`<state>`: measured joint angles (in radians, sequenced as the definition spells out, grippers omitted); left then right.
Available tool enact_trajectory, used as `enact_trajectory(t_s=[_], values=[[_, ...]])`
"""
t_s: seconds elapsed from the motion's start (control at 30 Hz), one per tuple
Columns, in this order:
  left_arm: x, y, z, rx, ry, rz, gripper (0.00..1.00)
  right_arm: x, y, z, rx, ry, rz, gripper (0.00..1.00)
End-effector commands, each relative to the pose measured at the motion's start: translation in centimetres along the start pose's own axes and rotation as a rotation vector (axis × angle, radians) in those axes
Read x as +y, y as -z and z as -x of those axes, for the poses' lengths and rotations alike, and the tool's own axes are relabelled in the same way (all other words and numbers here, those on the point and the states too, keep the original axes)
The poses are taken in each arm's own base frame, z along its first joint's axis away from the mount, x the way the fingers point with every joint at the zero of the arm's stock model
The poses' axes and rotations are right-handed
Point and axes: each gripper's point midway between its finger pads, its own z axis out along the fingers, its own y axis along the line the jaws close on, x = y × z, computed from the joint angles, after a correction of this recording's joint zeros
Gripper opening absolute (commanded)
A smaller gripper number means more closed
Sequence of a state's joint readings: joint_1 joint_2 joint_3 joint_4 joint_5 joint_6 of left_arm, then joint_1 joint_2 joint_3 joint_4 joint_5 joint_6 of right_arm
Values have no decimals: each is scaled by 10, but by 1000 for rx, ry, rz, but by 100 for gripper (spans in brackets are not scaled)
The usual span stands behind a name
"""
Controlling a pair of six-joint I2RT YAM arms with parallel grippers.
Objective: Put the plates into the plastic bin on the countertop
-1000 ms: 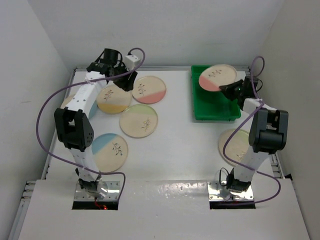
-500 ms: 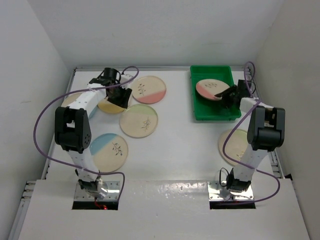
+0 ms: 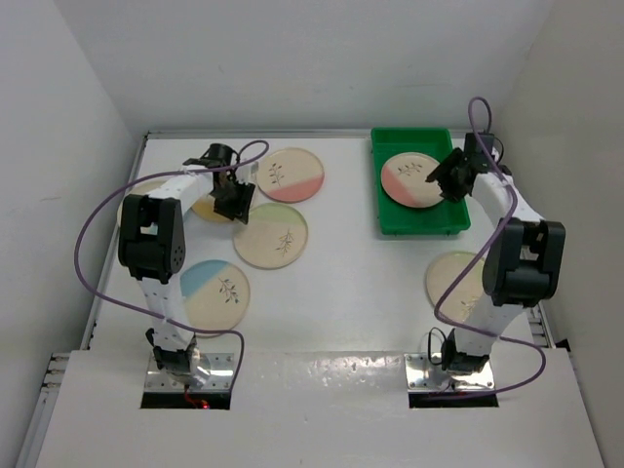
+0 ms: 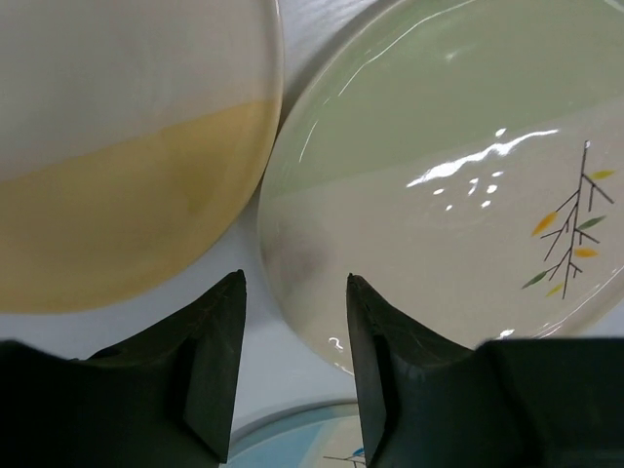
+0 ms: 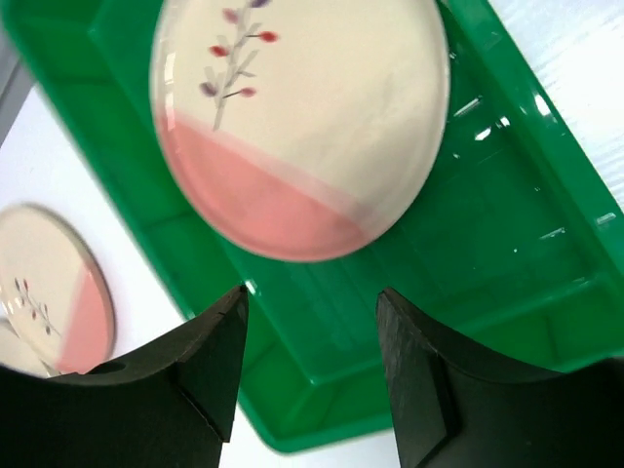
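Just past the right gripper (image 5: 312,297), a pink plate (image 5: 302,127) lies in the bin (image 5: 507,224).

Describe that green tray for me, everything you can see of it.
The plastic bin is a shallow rectangular tray of glossy bright green plastic with low walls. It sits flat on the white countertop, toward the far right corner. One cream plate with a pink segment and a sprig drawing lies inside, leaving bare green floor at the near end. The right claw hovers open above it, holding nothing.
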<state>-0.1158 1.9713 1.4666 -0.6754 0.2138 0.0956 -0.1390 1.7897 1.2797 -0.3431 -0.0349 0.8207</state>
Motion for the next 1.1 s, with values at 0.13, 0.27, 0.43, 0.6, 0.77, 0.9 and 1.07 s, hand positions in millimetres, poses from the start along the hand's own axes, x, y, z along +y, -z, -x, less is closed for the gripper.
enact_trajectory(t_s=[0.13,0.27,0.43,0.6,0.77,0.9,1.07], values=[[1,5,-37,111,39,34,45,59,81,16,-198,305,106,57],[-5,-26,-63,219,30,9,39,90,88,-20,-168,426,210,61],[-16,-40,-59,215,30,-78,5,121,92,-90,22,625,419,72],[-37,-19,-13,62,-57,-212,0,131,80,-183,347,805,582,81],[-64,49,57,-202,-317,-249,0,137,44,-238,487,862,640,83],[-72,65,64,-252,-406,-257,0,143,27,-262,594,797,691,83],[-70,49,55,-214,-438,-246,0,162,11,-301,641,720,809,79]])
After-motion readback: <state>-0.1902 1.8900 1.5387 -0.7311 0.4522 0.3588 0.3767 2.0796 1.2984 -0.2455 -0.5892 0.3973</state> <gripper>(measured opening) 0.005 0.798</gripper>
